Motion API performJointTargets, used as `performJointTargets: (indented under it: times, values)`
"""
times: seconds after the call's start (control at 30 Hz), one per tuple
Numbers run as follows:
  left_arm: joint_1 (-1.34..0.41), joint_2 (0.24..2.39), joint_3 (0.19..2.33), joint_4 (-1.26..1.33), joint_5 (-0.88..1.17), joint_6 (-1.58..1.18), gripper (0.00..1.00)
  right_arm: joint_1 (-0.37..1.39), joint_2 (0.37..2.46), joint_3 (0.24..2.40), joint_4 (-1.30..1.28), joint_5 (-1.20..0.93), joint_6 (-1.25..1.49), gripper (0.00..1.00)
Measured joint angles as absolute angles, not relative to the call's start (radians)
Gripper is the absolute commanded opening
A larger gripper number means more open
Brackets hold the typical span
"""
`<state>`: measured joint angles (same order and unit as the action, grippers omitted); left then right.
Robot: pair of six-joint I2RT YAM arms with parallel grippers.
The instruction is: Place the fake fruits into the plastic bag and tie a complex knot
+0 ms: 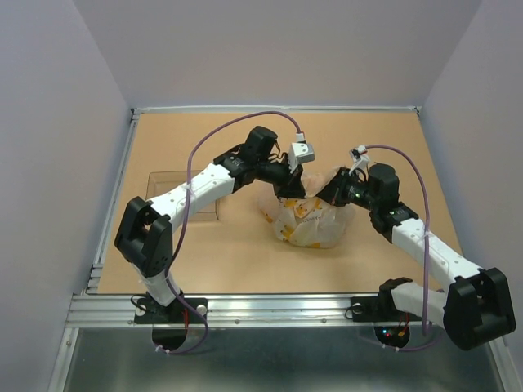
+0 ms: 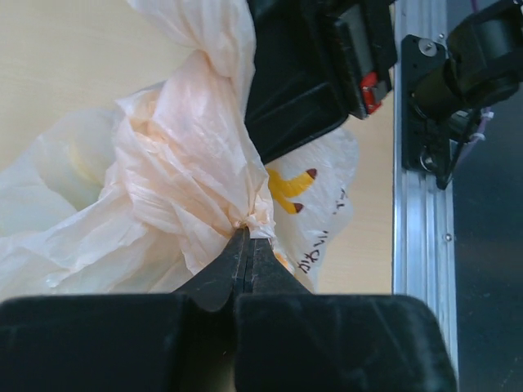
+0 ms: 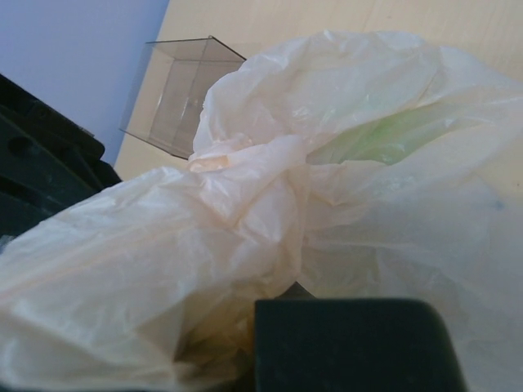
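The thin, crinkly whitish-peach plastic bag [image 1: 313, 222] with yellow banana prints (a green tint shows through) sits mid-counter [image 1: 229, 265]. The left pincer [image 2: 248, 245] and right pincer [image 1: 333, 194] both clench its gathered plastic.

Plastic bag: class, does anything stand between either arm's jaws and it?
Nothing visible does. The jaws of the left arm are shut on a gathered twist of the plastic bag; its film is bunched directly against the jaws of the right arm.
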<state>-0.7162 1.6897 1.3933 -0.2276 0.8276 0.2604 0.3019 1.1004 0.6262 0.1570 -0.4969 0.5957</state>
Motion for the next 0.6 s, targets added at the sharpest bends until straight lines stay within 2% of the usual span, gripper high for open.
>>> performJointTargets:
  times: [0.37,0.6]
  values:
    - [-0.750,1.622,1.366,-0.229,0.863,0.255,0.00,0.302,1.119,0.645,0.112,-0.447,0.561,0.00]
    - [-0.779,1.743,1.392,-0.222,0.817,0.225,0.00,0.302,1.120,0.661,0.083,-0.476,0.595,0.01]
